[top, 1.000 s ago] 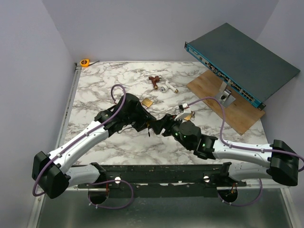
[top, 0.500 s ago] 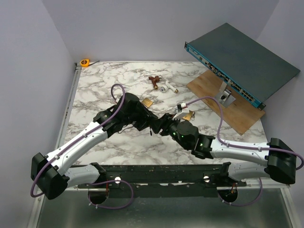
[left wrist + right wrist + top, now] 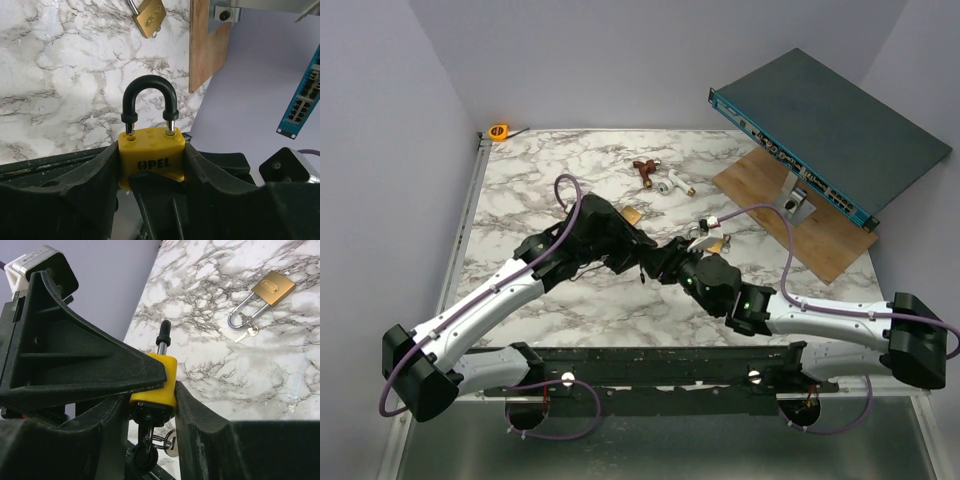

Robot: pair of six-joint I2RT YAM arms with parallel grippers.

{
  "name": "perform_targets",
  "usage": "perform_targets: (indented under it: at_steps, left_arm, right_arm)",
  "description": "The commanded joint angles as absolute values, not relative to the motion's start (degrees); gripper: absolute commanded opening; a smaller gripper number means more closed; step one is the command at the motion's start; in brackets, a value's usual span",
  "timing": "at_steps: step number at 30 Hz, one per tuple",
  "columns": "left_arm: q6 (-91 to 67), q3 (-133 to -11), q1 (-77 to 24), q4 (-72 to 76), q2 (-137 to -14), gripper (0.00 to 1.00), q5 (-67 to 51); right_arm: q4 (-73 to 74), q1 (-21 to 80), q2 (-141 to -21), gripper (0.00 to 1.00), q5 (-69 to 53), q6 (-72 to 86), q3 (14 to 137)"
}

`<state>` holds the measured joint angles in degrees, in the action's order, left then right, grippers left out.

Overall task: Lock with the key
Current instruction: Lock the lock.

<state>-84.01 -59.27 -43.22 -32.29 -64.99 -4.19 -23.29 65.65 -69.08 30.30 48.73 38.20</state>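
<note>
**Yellow padlock clamped in the left fingers, key at its underside between the right fingers**

From above, the left arm (image 3: 510, 285) and the right arm (image 3: 820, 318) reach in from the near corners. They meet nose to nose over the middle of the marble surface (image 3: 540, 190). What they hold is hidden between the two wrists in this view. One brass padlock (image 3: 633, 215) lies just beyond the left wrist, partly covered by it. A second brass padlock (image 3: 713, 244) lies just beyond the right wrist. An orange tape measure (image 3: 499, 131) sits at the far left corner. At the right, a teal network switch (image 3: 830, 135) stands propped above a wooden board (image 3: 800, 225).

In the left wrist view, the left fingers (image 3: 85, 175) are closed on the yellow padlock (image 3: 150, 157), one pressed to each side of its body. The padlock stands upright with its black shackle (image 3: 150, 82) on top. Bare metal shows on both shackle legs just above the body, and it cannot be told whether the shackle is latched. A brass padlock (image 3: 150, 17) lies on the marble beyond.

In the right wrist view, the yellow padlock is seen edge-on. The right fingers (image 3: 200, 427) stand on either side of its lower end, and the one on the right of the view is against the yellow body. Whether they are actually pressing cannot be told. The key (image 3: 156, 440) hangs on its small ring at the padlock's underside, between the right fingers, and seems to run up into the lock. Farther off, a brass padlock (image 3: 272, 287) lies flat on the marble with small keys (image 3: 247, 333) at its shackle.
</note>
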Motion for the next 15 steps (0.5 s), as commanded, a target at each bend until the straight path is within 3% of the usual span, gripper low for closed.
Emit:
perform_targets:
  at_steps: [1, 4, 6, 9, 15]
  left_arm:
    - [-79.3, -61.5, -44.4, -30.1, -62.7, 0.5, -7.2]
    - [-71.6, -63.3, -44.2, -31.9, -61.5, 0.74, -6.4]
    - [-66.3, -63.8, -43.3, -33.5, -59.4, 0.83, -4.8]
    - [-58.4, -63.5, -40.3, -32.8, -55.3, 0.88, -6.8]
    - [-39.0, -66.2, -34.2, -32.8, -49.7, 0.84, -17.8]
  right_arm:
    - [-23.6, 65.6, -66.0, 0.01, 33.1, 46.0, 39.8]
    - [-22.0, 65.6, -62.9, 0.01, 29.0, 43.3, 39.7]
    - [-20.7, 65.5, -59.7, 0.01, 24.9, 40.9, 39.4]
    - [-16.8, 65.5, -54.5, 0.01, 18.8, 37.6, 39.9]
    - [-7.5, 65.5, -46.3, 0.01, 2.6, 31.3, 45.5]
